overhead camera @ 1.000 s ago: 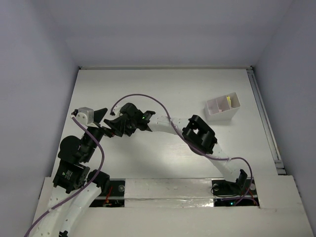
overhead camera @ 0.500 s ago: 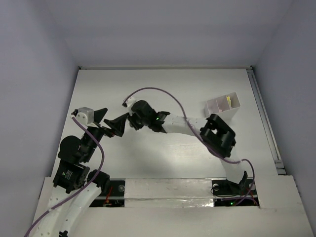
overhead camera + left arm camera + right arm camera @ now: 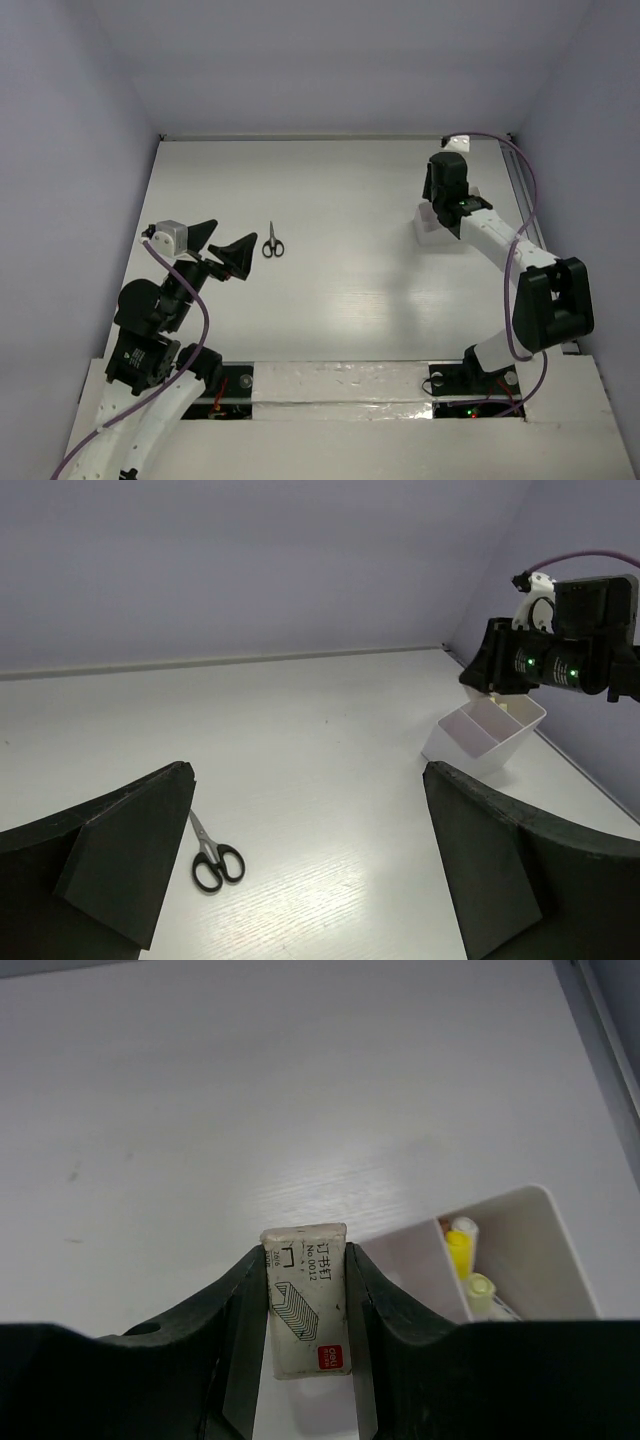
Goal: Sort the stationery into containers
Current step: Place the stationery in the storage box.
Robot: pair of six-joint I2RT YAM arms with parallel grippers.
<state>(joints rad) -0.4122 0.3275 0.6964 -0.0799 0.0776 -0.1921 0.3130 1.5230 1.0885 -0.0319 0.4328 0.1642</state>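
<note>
The right gripper (image 3: pixel 305 1260) clamps a small pale block (image 3: pixel 305 1305) (its printed label faces the wrist camera) between its fingers, at the edge of the white container (image 3: pixel 520 1240), where yellow-ended pens (image 3: pixel 462 1250) sit. The left gripper (image 3: pixel 232 240) gapes wide, with the scissors (image 3: pixel 272 241) lying flat on the table (image 3: pixel 350 200) just beside it.

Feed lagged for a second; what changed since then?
The right tool, gripping a small white printed block, swung from beside the left tool across to above the translucent white divided box, uncovering the black-handled scissors. The left tool and box stayed put.
</note>
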